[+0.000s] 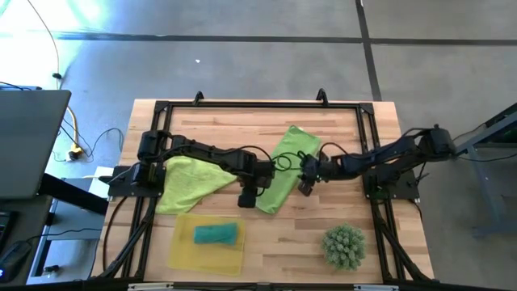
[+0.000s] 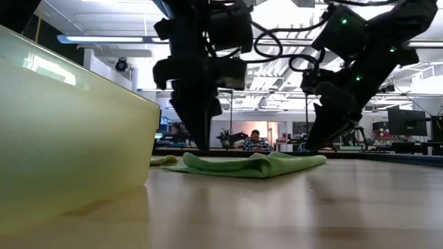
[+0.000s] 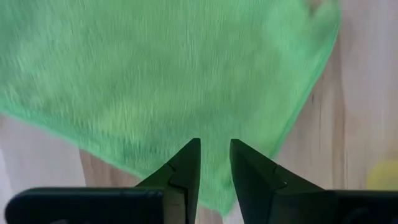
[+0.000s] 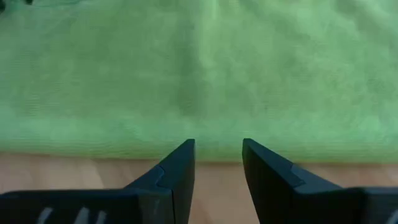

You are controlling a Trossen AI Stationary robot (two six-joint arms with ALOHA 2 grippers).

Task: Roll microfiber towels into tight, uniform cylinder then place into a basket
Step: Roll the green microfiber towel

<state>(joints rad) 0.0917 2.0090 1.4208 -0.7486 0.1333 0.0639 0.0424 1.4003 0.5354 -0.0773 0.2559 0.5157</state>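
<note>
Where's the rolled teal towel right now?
In the high view, the rolled teal towel lies inside the yellow basket at the table's near left, just below the spread green towel.

Green towel [image 1: 284, 166] (folded), teal roll [image 1: 216, 234] in basket [image 1: 182, 250]

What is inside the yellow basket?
One rolled-up teal towel lies inside the yellow basket, seen from above. Nothing else shows in it. From the table-level camera, the basket's cloudy wall hides the roll completely.
</note>
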